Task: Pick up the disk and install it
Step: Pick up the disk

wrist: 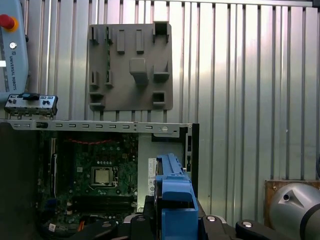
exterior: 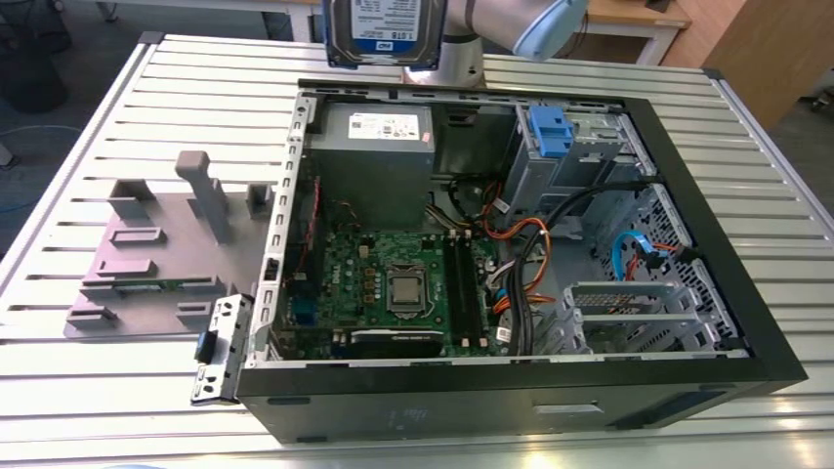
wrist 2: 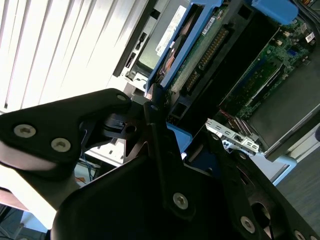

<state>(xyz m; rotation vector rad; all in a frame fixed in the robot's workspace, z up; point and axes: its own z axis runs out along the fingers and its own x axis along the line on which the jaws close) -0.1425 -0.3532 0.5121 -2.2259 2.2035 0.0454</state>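
1. My pincer (wrist 2: pixel 182 135) is clamped tight on the disk (exterior: pixel 378 29). In the second wrist view, the black fingers (wrist 2: pixel 156 130) press on its blue-railed edges.
2. The disk is in the air, clear of the counter (exterior: pixel 92 127). It hangs upright with its label facing the exterior camera.
3. In the exterior view it sits above the far rim of the open computer case (exterior: pixel 521 391), nearest the grey power supply (exterior: pixel 375 147).
4. In the first wrist view I see the disk edge-on by its blue rail (wrist: pixel 175 200), with the motherboard (wrist: pixel 102 175) beneath it in the case.
5. The drive cage with its blue latch (exterior: pixel 548 132) is in the far corner of the case, toward the exterior view's right. The disk is well apart from it.
6. The grey fixture tray (exterior: pixel 156 254) lies on the counter just beside the case, on the exterior view's left.
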